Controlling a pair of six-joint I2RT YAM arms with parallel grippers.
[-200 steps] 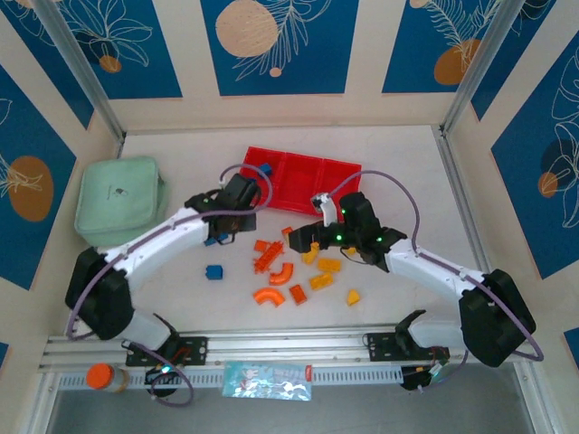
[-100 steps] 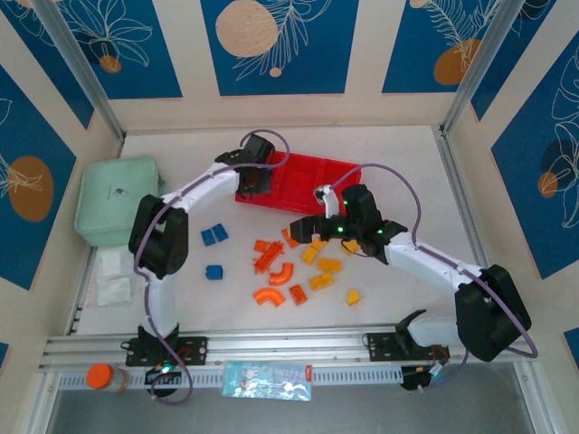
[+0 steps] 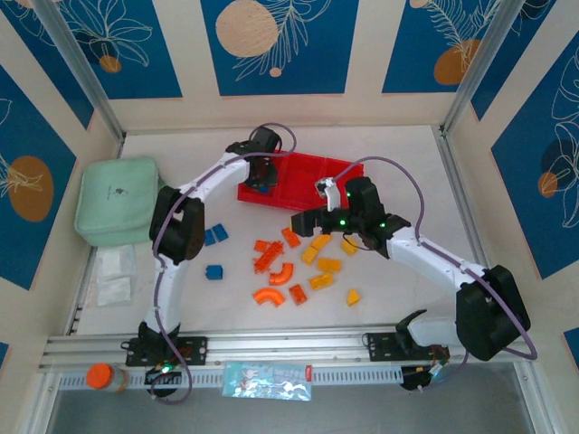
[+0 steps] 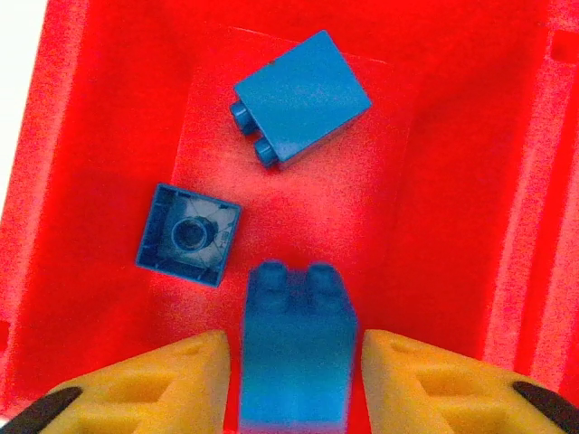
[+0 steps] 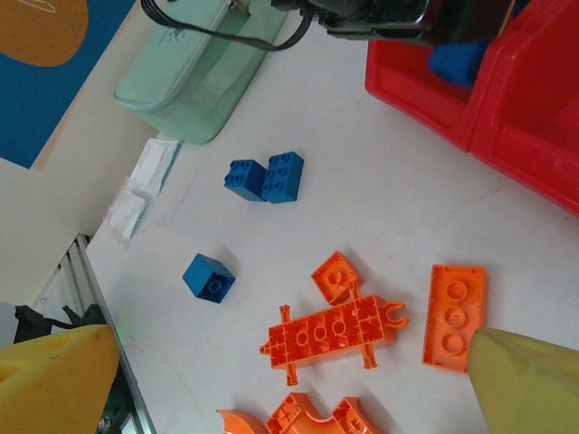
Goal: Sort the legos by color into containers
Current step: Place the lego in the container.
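My left gripper (image 4: pixel 294 380) hangs over the left compartment of the red tray (image 4: pixel 434 181), jaws slightly open. A blue lego (image 4: pixel 298 348) sits between the yellow fingers with a thin gap on each side. Two more blue legos (image 4: pixel 303 95) (image 4: pixel 190 233) lie on the compartment floor. My right gripper (image 5: pixel 294 380) is wide open above the orange legos (image 5: pixel 335 334) on the table, holding nothing. From above, the left gripper (image 3: pixel 262 176) is at the tray's left end (image 3: pixel 244 193) and the right gripper (image 3: pixel 306 228) is just in front of the tray.
Blue legos (image 3: pixel 214 236) (image 3: pixel 214 271) lie left of the orange pile (image 3: pixel 271 262); yellow ones (image 3: pixel 353 297) lie to its right. A mint-green pouch (image 3: pixel 118 199) sits at the far left. An orange plate (image 5: pixel 454 303) lies near the right fingertip.
The left arm swung from above the table down to the tray's left compartment with the blue lego, and its jaws have parted. The right gripper edged slightly toward the tray.
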